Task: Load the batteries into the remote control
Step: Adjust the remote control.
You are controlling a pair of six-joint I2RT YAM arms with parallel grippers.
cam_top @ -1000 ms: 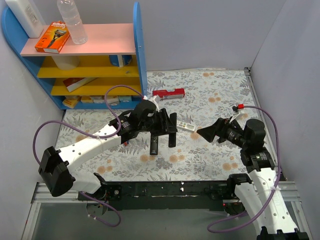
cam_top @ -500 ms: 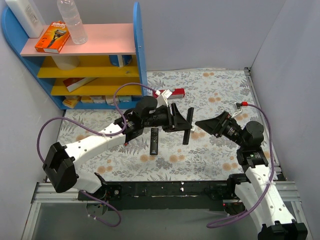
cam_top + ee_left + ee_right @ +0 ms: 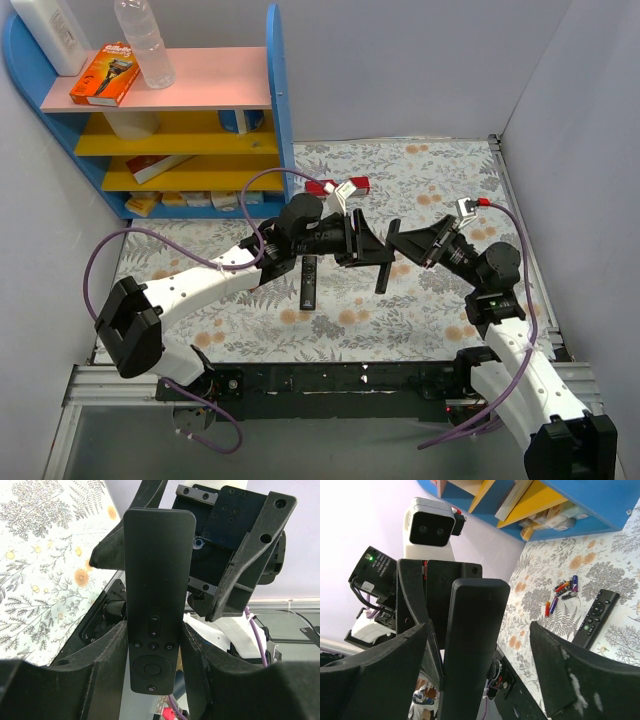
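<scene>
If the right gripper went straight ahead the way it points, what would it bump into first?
Most likely the remote control, held up by the left gripper. In the right wrist view its end sits right between the fingers of the open right gripper, though how close they are is unclear.

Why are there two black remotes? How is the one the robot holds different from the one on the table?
The held remote is up in the air, pinched by the left gripper; the slim remote lies flat on the table. The held remote looks wider, the slim remote narrower. The held remote's buttons are dark, while the slim remote carries small light marks. Both are black bars.
</scene>
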